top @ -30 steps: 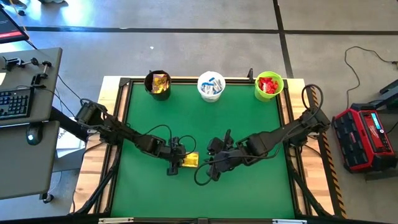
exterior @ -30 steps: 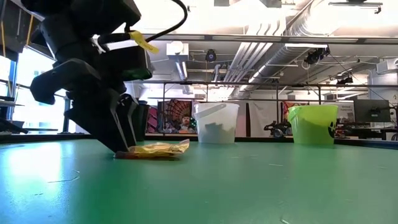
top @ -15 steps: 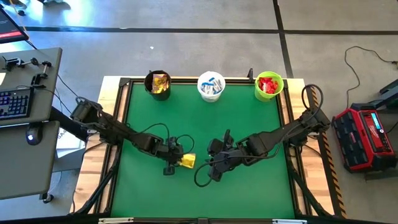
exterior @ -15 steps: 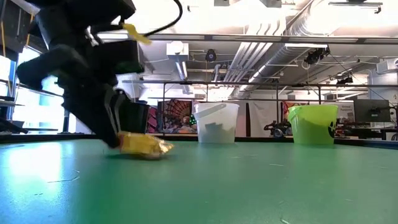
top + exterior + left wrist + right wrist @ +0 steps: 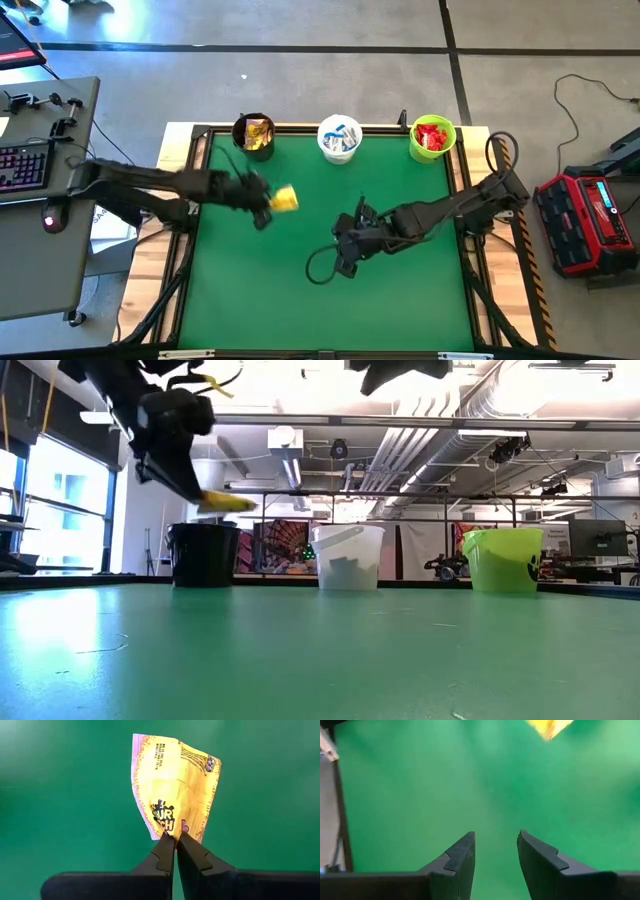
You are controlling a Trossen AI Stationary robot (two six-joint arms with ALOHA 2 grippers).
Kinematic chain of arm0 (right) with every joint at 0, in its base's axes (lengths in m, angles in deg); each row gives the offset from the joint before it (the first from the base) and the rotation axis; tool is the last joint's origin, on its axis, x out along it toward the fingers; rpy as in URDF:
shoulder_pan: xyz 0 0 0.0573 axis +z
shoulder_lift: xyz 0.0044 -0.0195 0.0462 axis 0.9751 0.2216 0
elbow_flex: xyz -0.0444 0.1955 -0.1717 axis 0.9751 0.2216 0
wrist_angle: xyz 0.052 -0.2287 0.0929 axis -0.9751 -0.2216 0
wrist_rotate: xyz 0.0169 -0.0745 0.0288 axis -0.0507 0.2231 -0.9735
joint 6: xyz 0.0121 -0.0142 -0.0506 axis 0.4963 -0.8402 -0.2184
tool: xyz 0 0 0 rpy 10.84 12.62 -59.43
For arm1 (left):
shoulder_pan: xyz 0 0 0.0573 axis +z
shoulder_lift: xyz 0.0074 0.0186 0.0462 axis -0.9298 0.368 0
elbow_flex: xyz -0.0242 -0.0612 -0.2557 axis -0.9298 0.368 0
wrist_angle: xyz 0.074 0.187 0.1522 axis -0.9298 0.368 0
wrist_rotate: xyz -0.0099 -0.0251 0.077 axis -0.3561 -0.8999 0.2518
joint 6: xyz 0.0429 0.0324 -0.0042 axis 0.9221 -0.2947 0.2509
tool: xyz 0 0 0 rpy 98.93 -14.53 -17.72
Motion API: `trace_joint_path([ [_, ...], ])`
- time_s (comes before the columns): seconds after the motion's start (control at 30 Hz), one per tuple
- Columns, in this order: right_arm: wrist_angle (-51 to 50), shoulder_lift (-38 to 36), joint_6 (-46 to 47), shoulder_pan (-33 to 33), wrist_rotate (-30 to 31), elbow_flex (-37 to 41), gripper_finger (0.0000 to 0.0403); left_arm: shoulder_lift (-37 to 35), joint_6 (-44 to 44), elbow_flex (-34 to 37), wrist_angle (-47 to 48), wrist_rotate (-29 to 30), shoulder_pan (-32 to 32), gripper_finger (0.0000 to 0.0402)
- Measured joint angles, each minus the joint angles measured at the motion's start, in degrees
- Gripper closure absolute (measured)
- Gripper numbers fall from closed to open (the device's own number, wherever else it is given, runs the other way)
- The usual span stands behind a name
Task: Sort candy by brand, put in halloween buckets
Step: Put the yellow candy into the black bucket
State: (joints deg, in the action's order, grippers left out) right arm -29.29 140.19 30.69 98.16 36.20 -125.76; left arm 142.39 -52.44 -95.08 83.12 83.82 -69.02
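My left gripper (image 5: 268, 203) is shut on a yellow candy packet (image 5: 175, 785) and holds it high above the green table, near the black bucket (image 5: 254, 135). The white bucket (image 5: 339, 139) and the lime green bucket (image 5: 432, 138) stand beside the black one along the far edge, each on its base with candy inside. My right gripper (image 5: 495, 851) stands open over the table's middle (image 5: 343, 258) with nothing between its fingers. The packet (image 5: 547, 727) shows far off in its wrist view. My left gripper pinches the yellow packet's edge (image 5: 172, 829) between its two fingertips. The fingers slant downward, and the packet sticks out beyond them. The packet (image 5: 225, 503) is lifted clear of the table, at about the height of the black bucket's top.
The green mat (image 5: 330, 300) lies bare around both arms. A dark frame edges the table (image 5: 200, 160). A desk with a keyboard (image 5: 25, 165) stands to the left, and a red case (image 5: 585, 220) sits on the floor to the right.
My left gripper has taken hold of the yellow packet, which lay on the table's middle, and has lifted it clear. It has swung up, toward the far edge and toward the black bucket, rolling a little as it went.
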Motion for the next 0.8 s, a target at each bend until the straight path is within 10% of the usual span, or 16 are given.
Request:
trace_joint_path([
  [0.37, 0.6, 0.0, -2.0, -5.6, -0.9, 0.0, 0.0268, -15.5, -7.3, 0.0, 11.8, 7.8, 24.9, 0.0399],
  [0.8, 3.3, 0.0, -0.4, -7.0, -2.3, 0.0, 0.0268, -3.3, 3.8, -5.5, 8.2, -2.4, 45.5, 0.0399],
])
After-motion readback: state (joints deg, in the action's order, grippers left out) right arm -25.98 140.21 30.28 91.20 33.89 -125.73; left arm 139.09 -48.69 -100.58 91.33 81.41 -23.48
